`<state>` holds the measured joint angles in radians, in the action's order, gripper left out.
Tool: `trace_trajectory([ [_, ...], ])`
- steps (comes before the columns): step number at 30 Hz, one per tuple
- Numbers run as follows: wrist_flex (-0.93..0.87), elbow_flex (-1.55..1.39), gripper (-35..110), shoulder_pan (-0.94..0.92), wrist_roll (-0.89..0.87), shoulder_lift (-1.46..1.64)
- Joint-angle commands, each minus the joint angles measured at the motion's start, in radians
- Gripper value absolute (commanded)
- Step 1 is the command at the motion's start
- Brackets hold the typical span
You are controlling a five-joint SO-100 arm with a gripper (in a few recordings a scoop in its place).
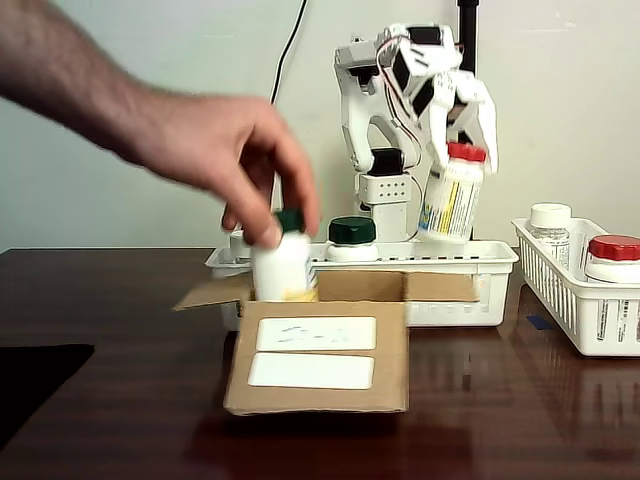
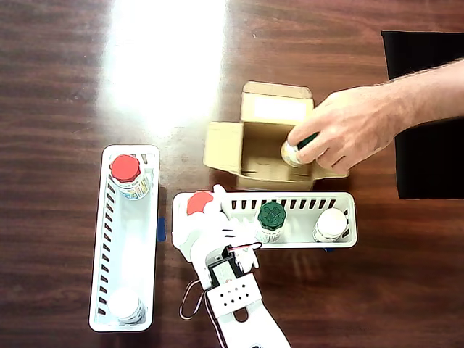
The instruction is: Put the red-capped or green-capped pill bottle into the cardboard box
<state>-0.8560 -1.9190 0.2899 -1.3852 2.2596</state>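
The gripper point(image 1: 462, 135) pinched the red-capped pill bottle point(image 1: 450, 195) just under its cap, holding it lifted and slightly tilted above the right end of the long white basket point(image 1: 460, 258) in the fixed view. The cardboard box point(image 1: 320, 350) stood just in front of that basket, flaps spread open. A person's hand point(image 2: 344, 134) held a green-capped bottle point(image 1: 283, 262) inside the box's opening, crowding the space there. Another green-capped bottle point(image 2: 271, 220) stood in the basket. A second basket point(image 2: 125, 239) lay off to the side, holding another red-capped bottle point(image 2: 127, 174).
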Motion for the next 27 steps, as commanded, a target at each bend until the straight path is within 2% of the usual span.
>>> trace_trajectory([
  [1,-0.110,0.242,1,0.002,0.008,0.060],
  [9,-0.249,0.549,1,-0.084,0.012,-0.087],
  [13,-0.250,0.667,1,-0.170,-0.014,-0.179],
  [19,-0.123,0.652,1,-0.298,-0.046,-0.291],
  [27,0.196,0.400,1,-0.388,-0.124,-0.344],
])
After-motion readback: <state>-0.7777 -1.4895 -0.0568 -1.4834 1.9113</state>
